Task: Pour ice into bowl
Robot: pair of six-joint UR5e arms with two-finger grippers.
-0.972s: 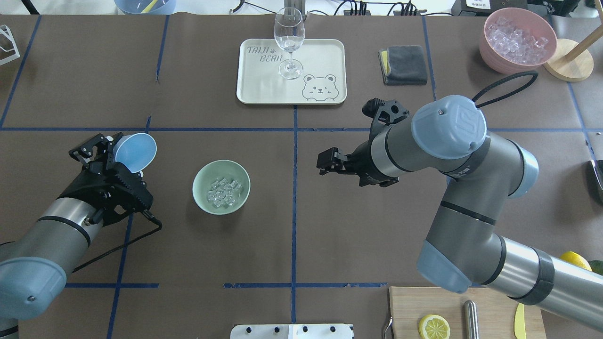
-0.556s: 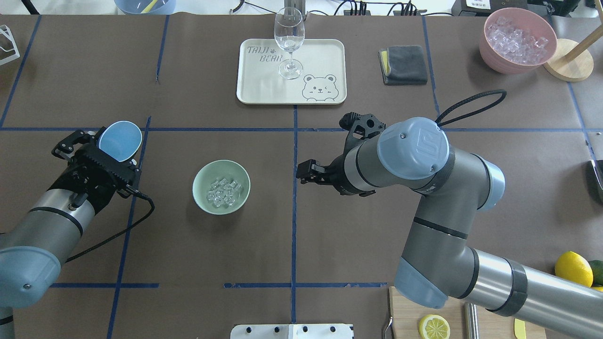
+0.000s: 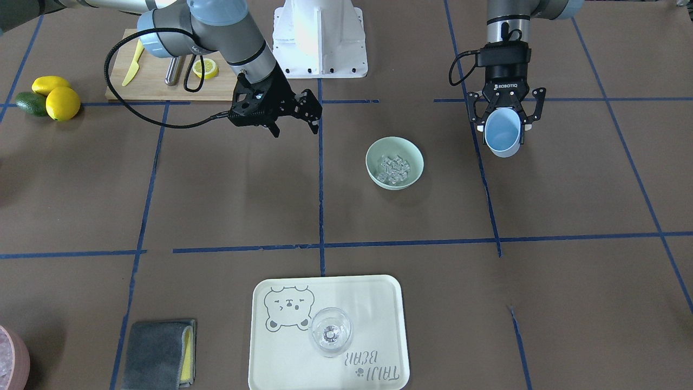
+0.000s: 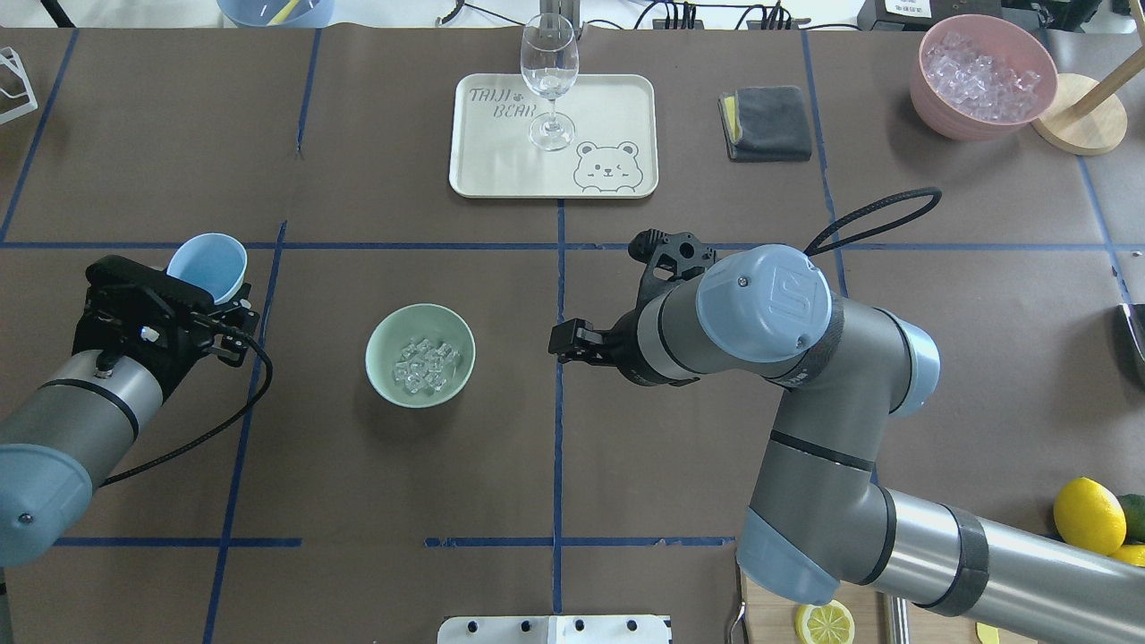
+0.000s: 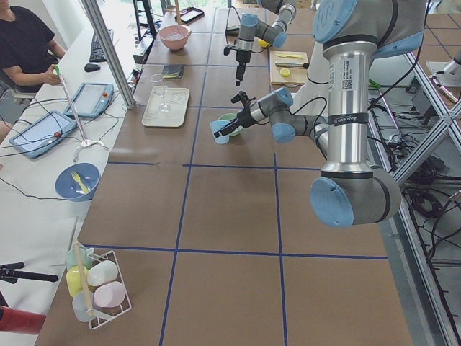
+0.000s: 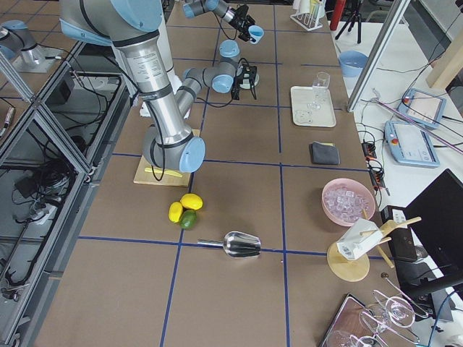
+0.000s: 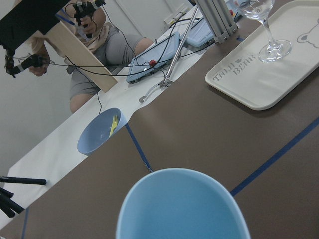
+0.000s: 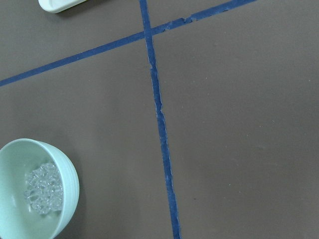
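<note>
While L gripper [image 3: 503, 125] grips blue cup [image 3: 502, 140], R gripper [image 3: 296, 129] hovers, jaws apart.

Matt brown paper-like sheet over tabletop [image 4: 358, 501], w/ blue tape [image 4: 558, 402]. Smooth plain bowl [image 4: 383, 344], prob. plastic, faint sheen. Clear glassy ice [image 4: 425, 365]. Smooth matt plastic cup [image 3: 502, 135]. Matt cream tray [image 4: 617, 98]; clear glossy wine glass [image 4: 548, 67]; soft fuzzy grey cloth [image 4: 774, 121]; bare wood cutting board [image 3: 157, 92].

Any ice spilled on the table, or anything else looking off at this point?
Nothing stands out. The ice sits inside the mint-green bowl, with no cubes visible on the table around it. The light blue cup in the left gripper looks empty and intact.
</note>
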